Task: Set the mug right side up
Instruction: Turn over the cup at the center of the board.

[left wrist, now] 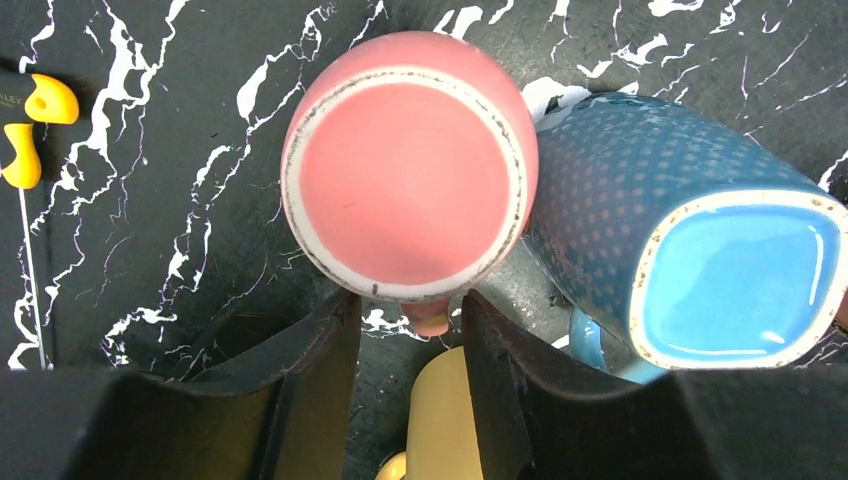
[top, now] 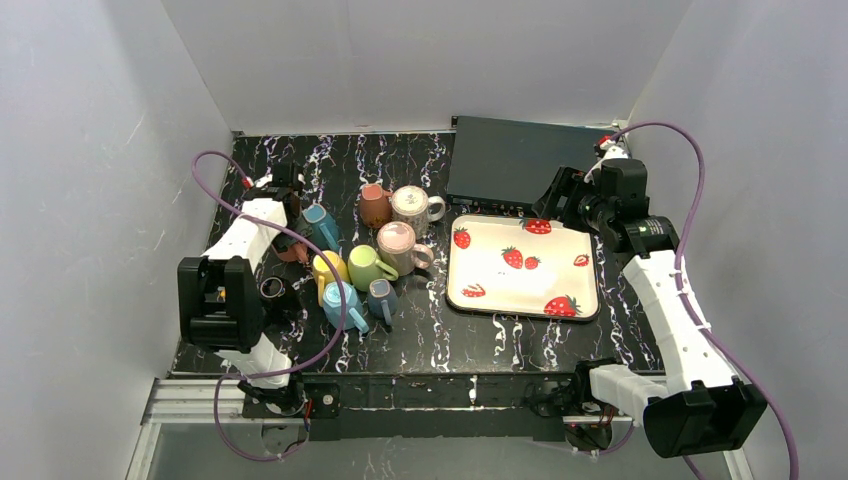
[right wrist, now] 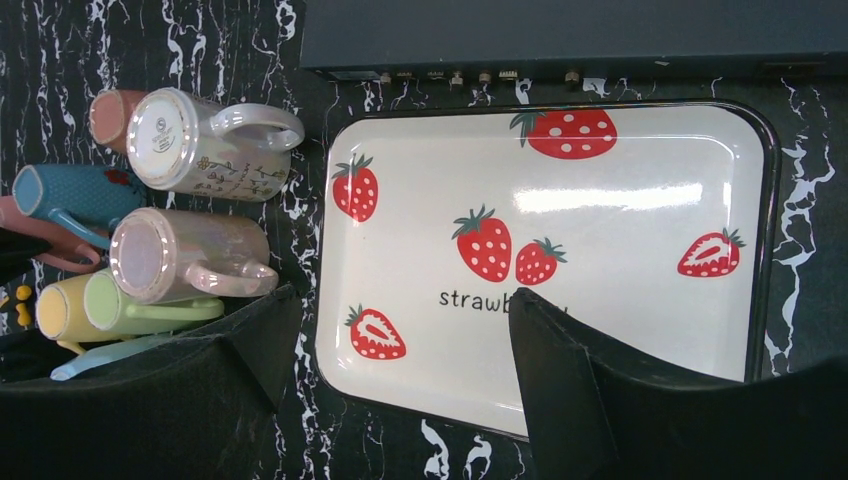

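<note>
One pink mug (left wrist: pixel 405 180) stands base-up beside a blue mug (left wrist: pixel 650 230), its handle between the parted fingers of the left gripper (left wrist: pixel 410 325). The right gripper (right wrist: pixel 400 320) hangs spread over a tray (right wrist: pixel 620 300) lettered "strawb".

Plain white walls (top: pixel 420 60) enclose a black marbled table (top: pixel 420 340).

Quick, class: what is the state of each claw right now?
Left claw: open, holding nothing, by the pink mug.
Right claw: open, empty, above the strawberry tray.
</note>
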Controlling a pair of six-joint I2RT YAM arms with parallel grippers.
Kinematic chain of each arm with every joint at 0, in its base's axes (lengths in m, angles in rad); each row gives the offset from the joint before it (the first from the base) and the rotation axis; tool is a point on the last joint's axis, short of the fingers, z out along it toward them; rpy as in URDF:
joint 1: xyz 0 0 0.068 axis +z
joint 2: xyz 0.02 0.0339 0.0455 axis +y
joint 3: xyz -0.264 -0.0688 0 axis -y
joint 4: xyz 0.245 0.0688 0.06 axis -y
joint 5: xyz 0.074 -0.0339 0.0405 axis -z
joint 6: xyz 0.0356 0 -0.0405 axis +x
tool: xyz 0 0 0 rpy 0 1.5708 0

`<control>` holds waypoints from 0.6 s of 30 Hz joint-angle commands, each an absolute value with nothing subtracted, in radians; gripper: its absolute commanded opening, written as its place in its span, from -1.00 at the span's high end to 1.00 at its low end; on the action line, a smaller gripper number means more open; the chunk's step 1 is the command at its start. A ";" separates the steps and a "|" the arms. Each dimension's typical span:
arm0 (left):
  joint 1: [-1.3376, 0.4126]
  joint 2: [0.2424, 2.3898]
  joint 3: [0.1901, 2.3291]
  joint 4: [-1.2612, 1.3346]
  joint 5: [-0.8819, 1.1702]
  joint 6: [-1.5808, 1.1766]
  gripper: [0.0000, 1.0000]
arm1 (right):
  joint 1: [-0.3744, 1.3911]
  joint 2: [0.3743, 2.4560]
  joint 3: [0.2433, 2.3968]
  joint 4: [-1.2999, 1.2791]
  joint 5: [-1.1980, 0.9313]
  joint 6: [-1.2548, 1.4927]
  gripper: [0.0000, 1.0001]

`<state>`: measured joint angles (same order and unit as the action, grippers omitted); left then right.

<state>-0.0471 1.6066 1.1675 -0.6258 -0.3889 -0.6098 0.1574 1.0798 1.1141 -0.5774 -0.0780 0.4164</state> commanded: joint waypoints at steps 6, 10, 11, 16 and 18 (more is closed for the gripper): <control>-0.046 1.578 1.157 -0.629 -0.384 -0.630 0.04 | 0.154 1.047 1.093 -0.572 -0.080 0.428 -0.66; -0.045 1.581 1.141 -0.619 -0.393 -0.649 0.19 | 0.154 1.045 1.091 -0.572 -0.081 0.428 -0.66; -0.045 1.576 1.135 -0.613 -0.395 -0.652 0.28 | 0.155 1.045 1.092 -0.571 -0.081 0.428 -0.66; -0.045 1.560 1.097 -0.583 -0.426 -0.682 0.42 | 0.154 1.046 1.092 -0.572 -0.082 0.428 -0.66; -0.044 1.563 1.087 -0.575 -0.427 -0.689 0.43 | 0.154 1.050 1.096 -0.571 -0.089 0.425 -0.65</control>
